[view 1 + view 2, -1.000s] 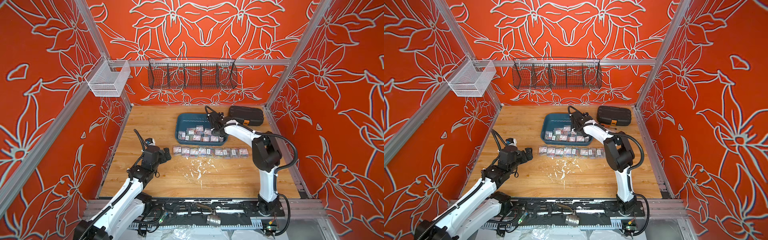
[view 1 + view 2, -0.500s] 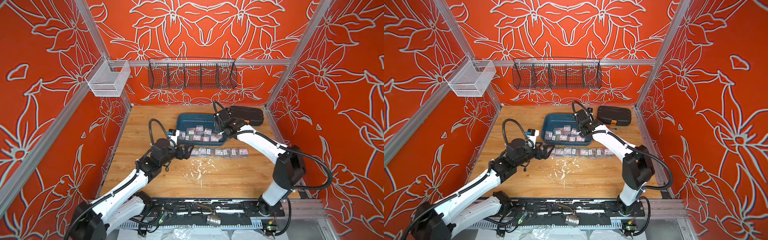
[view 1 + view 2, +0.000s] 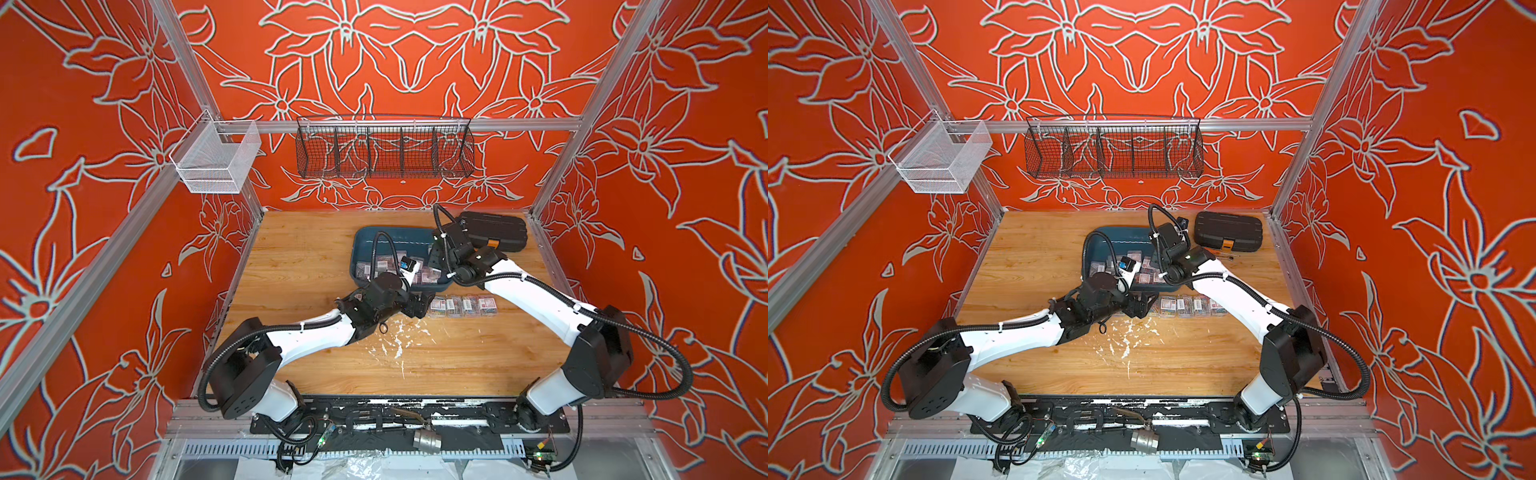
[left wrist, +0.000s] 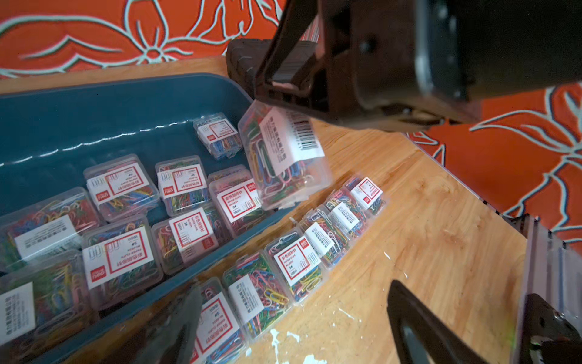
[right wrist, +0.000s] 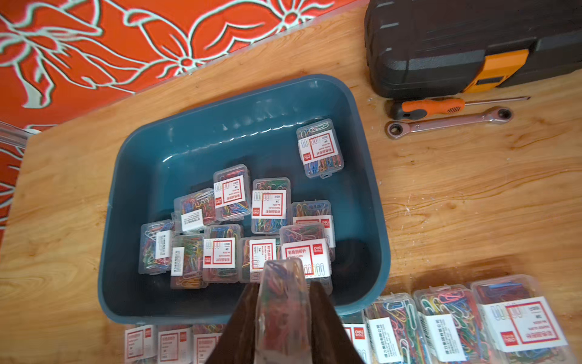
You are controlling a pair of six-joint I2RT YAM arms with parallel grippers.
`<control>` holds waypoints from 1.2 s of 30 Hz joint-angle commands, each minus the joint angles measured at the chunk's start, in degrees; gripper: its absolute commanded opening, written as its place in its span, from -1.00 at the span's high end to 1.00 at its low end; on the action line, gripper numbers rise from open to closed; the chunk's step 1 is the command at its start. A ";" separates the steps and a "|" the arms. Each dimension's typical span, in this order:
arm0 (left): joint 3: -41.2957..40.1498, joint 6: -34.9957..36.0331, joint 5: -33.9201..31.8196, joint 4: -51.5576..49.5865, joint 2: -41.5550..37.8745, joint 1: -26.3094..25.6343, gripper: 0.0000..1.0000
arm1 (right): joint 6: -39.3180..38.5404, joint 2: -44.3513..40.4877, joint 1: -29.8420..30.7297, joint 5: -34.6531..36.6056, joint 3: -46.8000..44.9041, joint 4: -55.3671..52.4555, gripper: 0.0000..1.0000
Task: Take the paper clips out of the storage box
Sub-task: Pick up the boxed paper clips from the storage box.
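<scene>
My right gripper (image 5: 282, 291) is clamping a clip box (image 4: 285, 160) above the tray (image 5: 220, 148). My left gripper (image 4: 296, 334) is hanging open over the row (image 4: 296, 263) on the table (image 4: 425, 252).

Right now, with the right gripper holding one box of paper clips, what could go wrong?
1. The right gripper pinches the clear paper clip box by one end; tilted, it might slip onto the rim of the teal storage box.
2. The open left gripper hovers close by, over the row of boxes; the two might collide.
</scene>
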 commanded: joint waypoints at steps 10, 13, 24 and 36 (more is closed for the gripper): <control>-2.63 12.81 -11.48 21.36 7.37 -3.91 -0.60 | 6.07 -3.92 1.06 -11.02 -4.77 8.50 0.68; -3.42 15.18 -13.49 25.06 9.02 -3.90 -0.59 | 6.39 -4.89 1.42 -12.13 -5.92 9.39 0.68; 0.17 16.74 -15.74 24.99 12.19 -3.91 0.14 | 6.98 -6.39 1.79 -13.22 -7.56 11.09 0.68; 0.99 14.64 -17.58 23.92 12.44 -3.73 0.45 | 7.13 -7.03 2.04 -13.91 -8.08 12.47 0.50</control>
